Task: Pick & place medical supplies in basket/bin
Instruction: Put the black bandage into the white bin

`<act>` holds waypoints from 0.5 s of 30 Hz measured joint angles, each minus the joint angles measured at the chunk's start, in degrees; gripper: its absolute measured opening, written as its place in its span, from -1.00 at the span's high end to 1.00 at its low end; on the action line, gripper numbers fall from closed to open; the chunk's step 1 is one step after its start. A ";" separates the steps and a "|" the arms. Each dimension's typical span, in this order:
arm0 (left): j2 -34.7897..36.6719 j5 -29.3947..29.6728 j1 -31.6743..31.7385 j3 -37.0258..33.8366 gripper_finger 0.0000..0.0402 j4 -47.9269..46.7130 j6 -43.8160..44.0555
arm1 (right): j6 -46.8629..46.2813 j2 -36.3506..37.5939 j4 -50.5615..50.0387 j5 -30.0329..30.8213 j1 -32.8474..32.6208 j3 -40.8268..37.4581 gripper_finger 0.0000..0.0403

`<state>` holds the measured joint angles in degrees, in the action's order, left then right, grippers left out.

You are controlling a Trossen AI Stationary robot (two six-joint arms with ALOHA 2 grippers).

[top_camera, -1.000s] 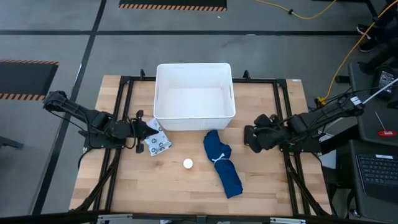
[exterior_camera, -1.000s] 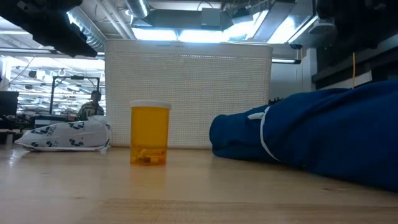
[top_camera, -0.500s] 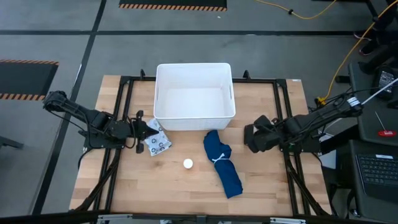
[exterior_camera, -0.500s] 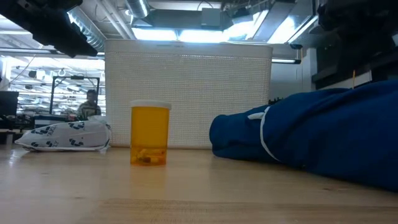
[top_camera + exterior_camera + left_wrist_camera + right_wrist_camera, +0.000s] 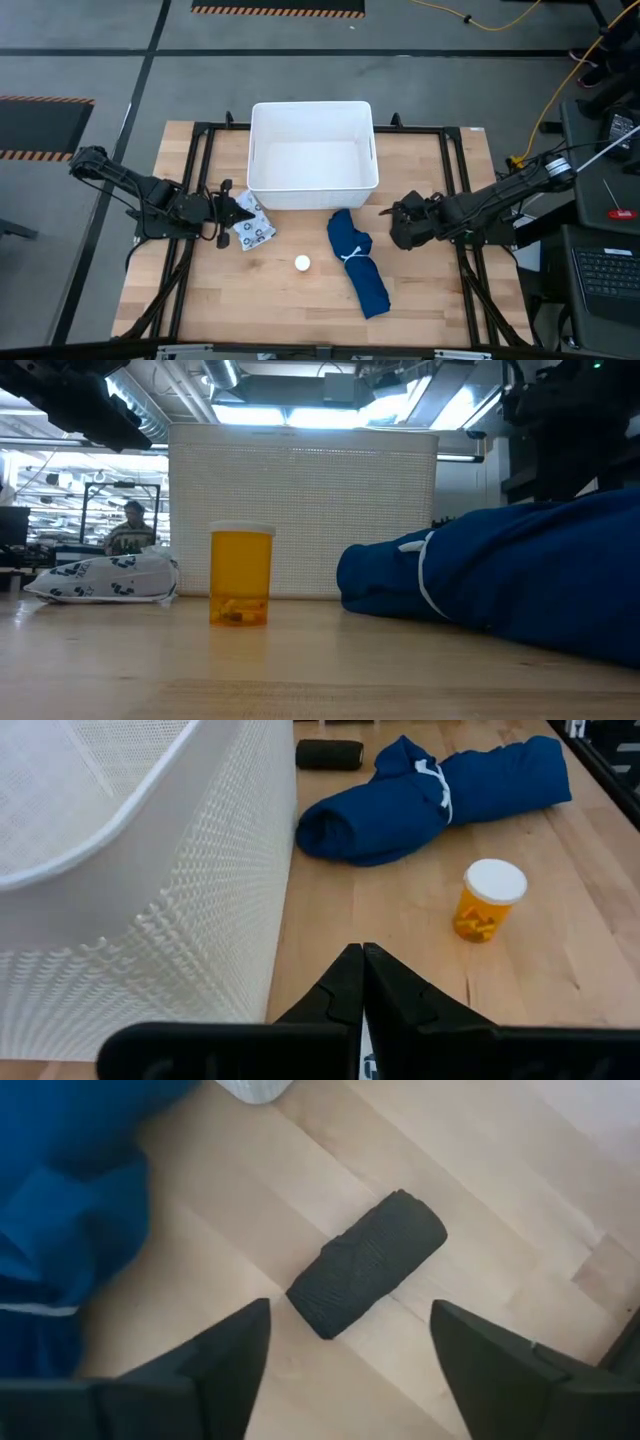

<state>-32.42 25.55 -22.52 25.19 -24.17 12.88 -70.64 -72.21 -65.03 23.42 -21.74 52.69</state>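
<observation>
Right wrist view, right claw (image 5: 345,1355) apart over dark roll (image 5: 366,1263), blue bundle (image 5: 70,1230) beside, left claw (image 5: 362,982) together

Two dark jointed arms, black housings, exposed cabling; left gripper (image 5: 243,212) and right gripper (image 5: 392,222) matte black, flat tapered fingers (image 5: 228,1357).

place: industrial lab/workshop | evidence: hazard-striped floor (image 5: 45,100); ceiling ducts (image 5: 300,380); yellow cable (image 5: 560,85)
</observation>
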 joint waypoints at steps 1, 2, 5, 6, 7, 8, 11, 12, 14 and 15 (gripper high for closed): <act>0.00 0.01 0.00 0.00 0.99 -0.01 -0.02 | -0.26 -0.32 0.02 0.00 0.28 0.00 -0.44; 0.00 0.01 0.00 0.00 0.99 0.00 -0.03 | -1.06 -0.58 0.02 0.00 0.62 0.00 -0.46; 0.00 0.01 0.00 0.00 0.99 -0.01 -0.06 | -3.94 -0.94 0.02 0.00 1.69 -0.05 -0.49; 0.00 0.01 0.00 0.00 0.98 0.00 -0.09 | -4.74 -0.94 0.10 -0.01 2.07 -0.22 -0.49; 0.00 0.01 0.00 0.00 0.98 -0.01 -0.10 | -5.97 -0.94 0.07 -0.02 2.46 -0.50 -0.48; 0.00 0.02 0.00 0.00 0.97 0.01 -0.14 | -7.09 -0.94 0.06 -0.02 2.89 -0.96 -0.47; 0.00 0.03 0.00 0.00 0.98 -0.01 -0.15 | -8.36 -0.94 1.97 -0.17 3.98 -3.25 -0.44; 0.00 0.03 0.00 0.00 0.99 -0.01 -0.15 | -8.70 -0.92 3.28 -0.20 4.38 -4.34 -0.43; 0.00 0.03 0.00 0.00 0.99 -0.01 -0.17 | -8.82 -0.94 5.91 -0.87 5.20 -6.49 -0.41; 0.00 0.03 0.00 0.00 0.99 -0.01 -0.17 | -8.79 -0.93 7.54 -1.09 5.55 -7.57 -0.40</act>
<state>-32.42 25.58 -22.52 25.19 -24.18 12.71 -79.43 -73.14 -57.49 22.33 -16.19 45.12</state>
